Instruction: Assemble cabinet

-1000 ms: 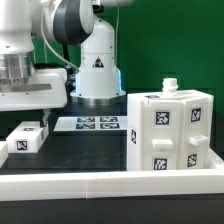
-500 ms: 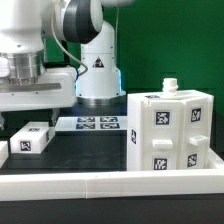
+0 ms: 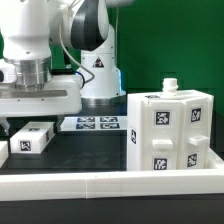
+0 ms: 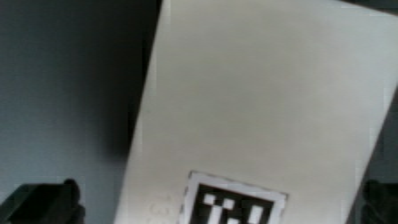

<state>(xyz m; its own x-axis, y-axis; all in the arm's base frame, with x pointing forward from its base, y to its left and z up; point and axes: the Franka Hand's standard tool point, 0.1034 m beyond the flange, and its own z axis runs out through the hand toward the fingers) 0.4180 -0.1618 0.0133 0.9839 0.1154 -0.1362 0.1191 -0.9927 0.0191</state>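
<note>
The cabinet (image 3: pixel 170 130), a large white box with black-and-white tags, stands on the table at the exterior view's right. A small white tagged block (image 3: pixel 30 140) lies at the exterior view's left. My gripper (image 3: pixel 32 122) hangs just above this block. In the wrist view the block (image 4: pixel 267 110) fills the middle, tag towards the fingers. My gripper (image 4: pixel 214 205) is open, with one dark fingertip (image 4: pixel 45 200) on each side of the block and not touching it. The cabinet is out of the wrist view.
The marker board (image 3: pixel 95 123) lies flat behind the block, in front of the robot base (image 3: pixel 97 75). A white rail (image 3: pixel 110 185) runs along the table's front edge. A small white knob (image 3: pixel 170 87) stands on the cabinet's top.
The arm has moved towards the exterior view's right and now stands over the small white block. The block has shifted slightly to the right, and the cabinet has not moved.
</note>
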